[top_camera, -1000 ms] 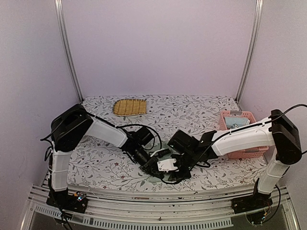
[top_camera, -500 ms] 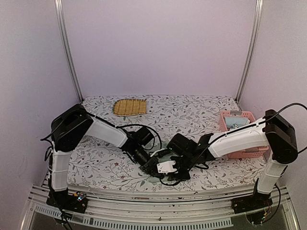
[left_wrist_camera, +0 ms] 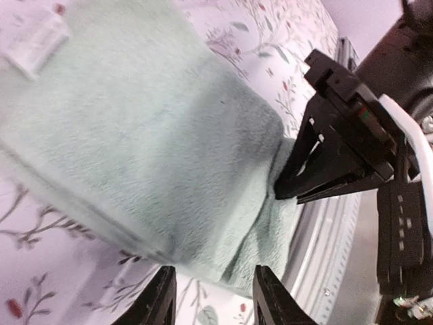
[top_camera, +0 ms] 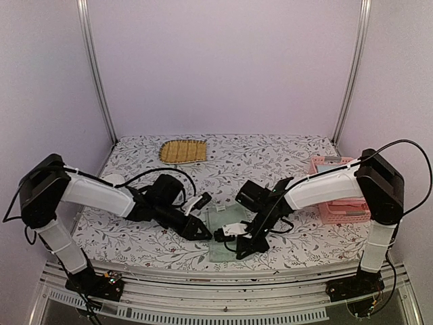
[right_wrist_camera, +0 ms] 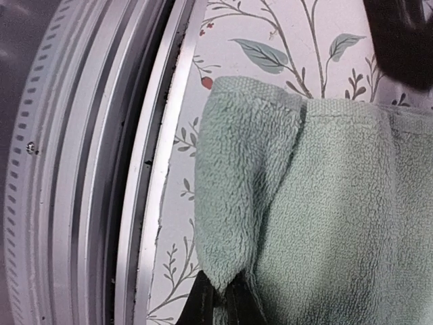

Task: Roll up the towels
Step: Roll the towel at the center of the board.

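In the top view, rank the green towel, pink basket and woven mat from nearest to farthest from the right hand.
1. green towel, right at the right hand, near edge.
2. pink basket, right side.
3. woven mat, far left.

The table (top_camera: 291,145) has a white top printed with leafy vines and small red flowers. A green towel (top_camera: 220,249) lies near the middle of its front edge, partly folded over. A yellow-brown woven mat (top_camera: 183,150) lies flat at the far left. A pink basket (top_camera: 333,160) stands by the right edge.
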`<state>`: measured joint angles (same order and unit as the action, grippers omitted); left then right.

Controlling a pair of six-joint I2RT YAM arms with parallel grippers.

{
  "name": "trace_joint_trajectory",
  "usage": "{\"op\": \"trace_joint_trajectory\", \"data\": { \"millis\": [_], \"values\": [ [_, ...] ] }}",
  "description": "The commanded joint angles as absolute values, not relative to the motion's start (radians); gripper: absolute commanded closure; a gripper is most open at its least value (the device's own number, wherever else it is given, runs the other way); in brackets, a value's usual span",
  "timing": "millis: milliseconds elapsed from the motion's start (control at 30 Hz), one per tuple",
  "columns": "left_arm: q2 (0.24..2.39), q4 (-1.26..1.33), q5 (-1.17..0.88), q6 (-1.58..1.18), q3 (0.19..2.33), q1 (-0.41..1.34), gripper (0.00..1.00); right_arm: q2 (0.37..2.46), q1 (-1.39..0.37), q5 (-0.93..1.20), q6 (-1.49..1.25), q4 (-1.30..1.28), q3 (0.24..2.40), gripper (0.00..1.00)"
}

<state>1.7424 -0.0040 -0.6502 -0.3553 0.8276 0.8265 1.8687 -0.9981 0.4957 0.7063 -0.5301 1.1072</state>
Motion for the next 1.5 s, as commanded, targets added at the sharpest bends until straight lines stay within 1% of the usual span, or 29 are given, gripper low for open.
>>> {"op": "trace_joint_trajectory", "data": {
  "millis": [0,100,167,267,367,533,767,933,1267,1300,1367,1467],
  "values": [
    [1.542,0.315,-0.269,-0.408,0.593,0.895,0.58,1.997,-0.905,0.741,0.714,-0.747,1.2,0.97],
    [1.434,0.406,-0.04,-0.311,0.49,1.036,0.55,2.105,-0.84,0.842,0.726,-0.851,1.316,0.97],
    [1.402,0.432,0.061,-0.238,0.464,1.113,0.55,2.185,-0.798,0.898,0.74,-0.936,1.392,0.97],
    [1.401,0.467,0.119,-0.104,0.463,1.219,0.55,2.299,-0.749,0.947,0.775,-1.048,1.498,0.97],
    [1.475,0.387,0.122,0.044,0.554,1.266,0.56,2.386,-0.732,0.947,0.797,-1.1,1.553,0.97],
    [1.643,0.245,0.143,0.19,0.721,1.281,0.6,2.412,-0.731,0.927,0.789,-1.106,1.569,0.97],
    [1.778,0.176,0.161,0.3,0.824,1.281,0.59,2.413,-0.73,0.923,0.79,-1.102,1.566,0.96],
    [1.842,0.145,0.23,0.317,0.848,1.281,0.6,2.409,-0.731,0.924,0.788,-1.099,1.564,0.96],
    [1.887,0.179,0.353,0.365,0.828,1.29,0.62,2.396,-0.731,0.93,0.799,-1.111,1.56,0.96],
    [1.896,0.177,0.362,0.368,0.832,1.291,0.64,2.394,-0.73,0.93,0.799,-1.111,1.56,0.95],
    [1.911,0.155,0.351,0.369,0.848,1.289,0.71,2.39,-0.73,0.933,0.799,-1.111,1.561,0.94],
    [1.928,0.121,0.324,0.353,0.866,1.292,0.81,2.363,-0.73,0.933,0.798,-1.124,1.567,0.87]
  ]
}}
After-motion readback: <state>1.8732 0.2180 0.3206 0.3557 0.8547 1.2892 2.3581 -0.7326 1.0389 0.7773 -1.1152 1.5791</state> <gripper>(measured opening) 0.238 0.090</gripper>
